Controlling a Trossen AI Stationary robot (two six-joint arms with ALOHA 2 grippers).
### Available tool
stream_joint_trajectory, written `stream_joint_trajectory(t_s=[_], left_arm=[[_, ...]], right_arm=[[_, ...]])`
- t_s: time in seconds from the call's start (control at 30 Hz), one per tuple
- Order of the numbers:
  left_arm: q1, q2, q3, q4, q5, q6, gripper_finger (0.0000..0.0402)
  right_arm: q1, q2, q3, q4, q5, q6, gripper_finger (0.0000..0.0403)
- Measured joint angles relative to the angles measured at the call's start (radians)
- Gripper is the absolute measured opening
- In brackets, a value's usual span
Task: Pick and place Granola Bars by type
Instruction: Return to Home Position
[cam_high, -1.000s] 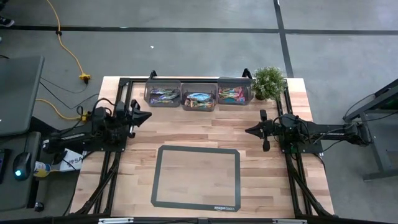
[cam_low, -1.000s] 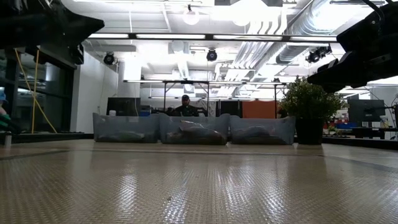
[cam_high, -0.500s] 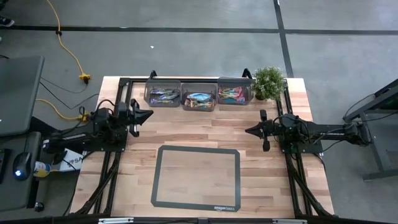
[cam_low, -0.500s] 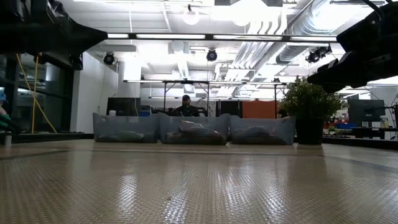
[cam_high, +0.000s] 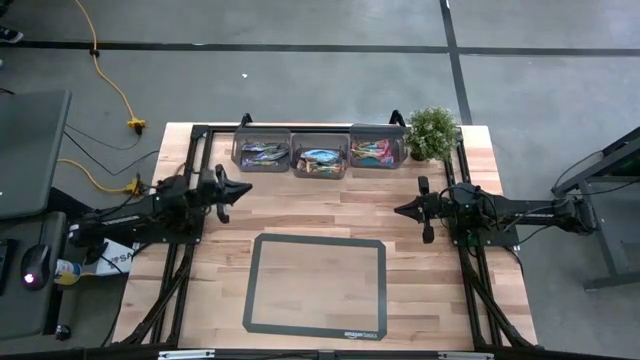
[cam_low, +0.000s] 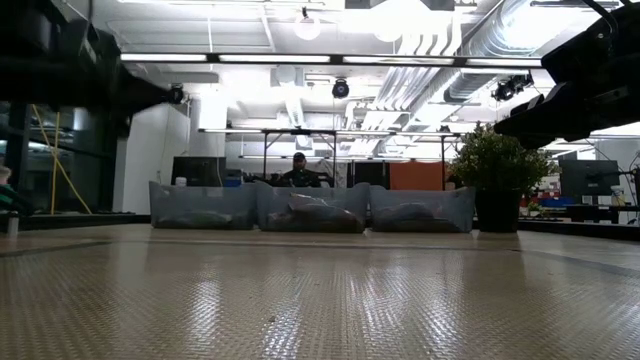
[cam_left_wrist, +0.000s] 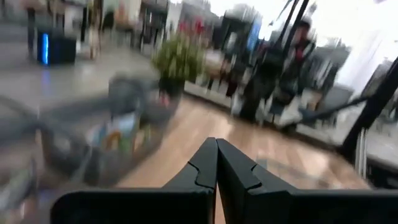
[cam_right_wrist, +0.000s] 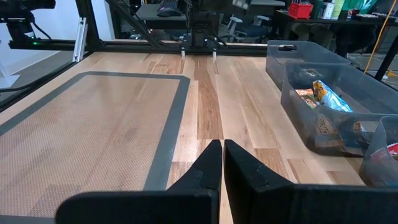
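Jaws closed and empty on both arms, the left gripper (cam_high: 247, 187) hangs over the table (cam_high: 480, 165) at its left side and the right gripper (cam_high: 398, 210) at its right, both well apart from the bars (cam_high: 322, 158), which lie in three bins (cam_high: 262, 132) along the far edge.

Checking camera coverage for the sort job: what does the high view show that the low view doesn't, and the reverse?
High view only: the granola bars by colour inside the bins, and the left gripper and right gripper hanging over the bare tabletop on either side. Low view only: a person behind the bins, the ceiling lights and ducts. Both: the three bins in a row and the potted plant beside them.
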Motion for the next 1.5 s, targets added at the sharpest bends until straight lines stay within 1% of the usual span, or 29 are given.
stream_joint_trajectory(t_s=[0.07, 0.23, 0.5, 0.67, 0.87, 0.93, 1.03, 1.2, 1.5], left_arm=[[0.000, 0.004, 0.001, -0.047, 0.019, -0.015, 0.0000], [-0.001, 0.024, 0.002, -0.040, 0.068, -0.004, 0.0000], [0.000, 0.077, 0.001, -0.015, 0.178, 0.017, 0.0000], [0.000, 0.083, 0.001, -0.005, 0.256, 0.020, 0.0000], [0.000, 0.084, 0.000, 0.005, 0.358, 0.191, 0.0000], [0.000, 0.084, 0.000, 0.004, 0.362, 0.248, 0.0000], [0.000, 0.084, 0.000, 0.004, 0.336, 0.305, 0.0001], [0.000, 0.083, 0.000, 0.004, 0.277, 0.303, 0.0001], [0.000, 0.083, 0.000, 0.004, 0.268, 0.302, 0.0001]], right_arm=[[0.000, 0.000, 0.000, 0.000, 0.000, 0.000, 0.0000], [0.000, 0.000, 0.000, 0.000, 0.000, 0.000, 0.0000], [0.000, 0.000, 0.000, 0.000, 0.000, 0.000, 0.0000], [0.000, 0.000, 0.000, 0.000, 0.000, 0.000, 0.0000], [0.000, 0.000, 0.000, 0.000, 0.000, 0.000, 0.0000], [0.000, 0.000, 0.000, 0.000, 0.000, 0.000, 0.0000], [0.000, 0.000, 0.000, 0.000, 0.000, 0.000, 0.0000], [0.000, 0.000, 0.000, 0.000, 0.000, 0.000, 0.0000], [0.000, 0.000, 0.000, 0.000, 0.000, 0.000, 0.0000]])
